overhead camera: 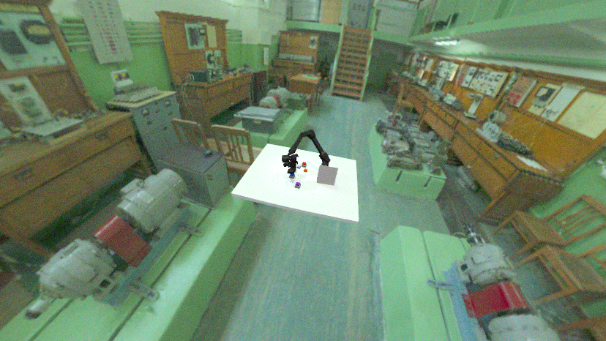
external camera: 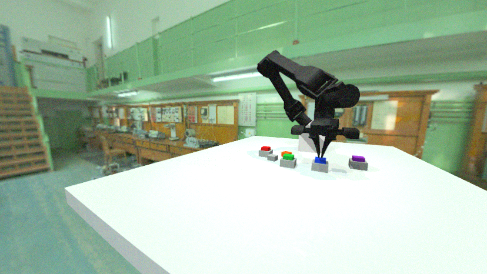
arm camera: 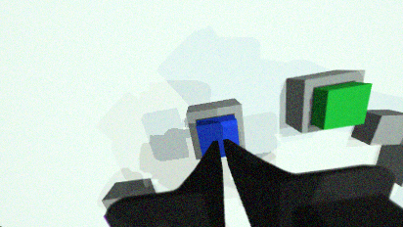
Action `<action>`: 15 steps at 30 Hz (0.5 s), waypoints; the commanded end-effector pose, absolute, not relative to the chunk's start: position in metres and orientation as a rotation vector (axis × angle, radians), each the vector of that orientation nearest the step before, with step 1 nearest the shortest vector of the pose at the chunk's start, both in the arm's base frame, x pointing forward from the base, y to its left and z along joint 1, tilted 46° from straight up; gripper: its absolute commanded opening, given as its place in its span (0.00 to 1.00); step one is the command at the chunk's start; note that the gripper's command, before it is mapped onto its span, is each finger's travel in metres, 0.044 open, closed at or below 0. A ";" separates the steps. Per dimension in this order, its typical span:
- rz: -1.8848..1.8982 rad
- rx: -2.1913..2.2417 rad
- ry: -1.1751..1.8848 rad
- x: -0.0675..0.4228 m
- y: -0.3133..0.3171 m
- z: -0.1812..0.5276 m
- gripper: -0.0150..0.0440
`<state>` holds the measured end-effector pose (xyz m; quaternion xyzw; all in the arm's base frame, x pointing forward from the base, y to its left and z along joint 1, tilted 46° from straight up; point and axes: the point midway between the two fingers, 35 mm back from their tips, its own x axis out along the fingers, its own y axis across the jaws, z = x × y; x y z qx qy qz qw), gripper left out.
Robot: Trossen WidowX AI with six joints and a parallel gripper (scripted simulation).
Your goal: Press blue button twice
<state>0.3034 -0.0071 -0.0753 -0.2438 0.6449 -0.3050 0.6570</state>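
Blue btn looks like a stiff square cap on a spring inside a grey housing; nothing to grasp. It wants a straight push down on the centre of its top face, firm till it bottoms, then lift clear so it pops back. Off-centre contact could likely skid onto the housing rim.

Looks: small saturated blue block, flat top, sitting slightly proud of a light-grey square base.

Gripper points straight down, jaws together w/ only a thin slit between the fingers, holding nothing; tips meet on the blue cap, toward its near edge in the wrist view. Whether it's fully bottomed out I can't tell.

Position: on the white table, in a loose row of btns, between green btn on one side and purple btn on the other, each apart from it. Red btn, orange btn and a small grey block lie beyond the green, well clear of the fingers
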 end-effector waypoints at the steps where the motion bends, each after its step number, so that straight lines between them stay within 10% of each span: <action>1: -0.685 -0.546 1.452 0.306 0.011 -0.059 0.29; 4: -0.685 -0.546 1.452 0.306 0.011 -0.059 0.29; 15: -0.674 -0.538 1.456 0.262 0.147 -0.106 0.78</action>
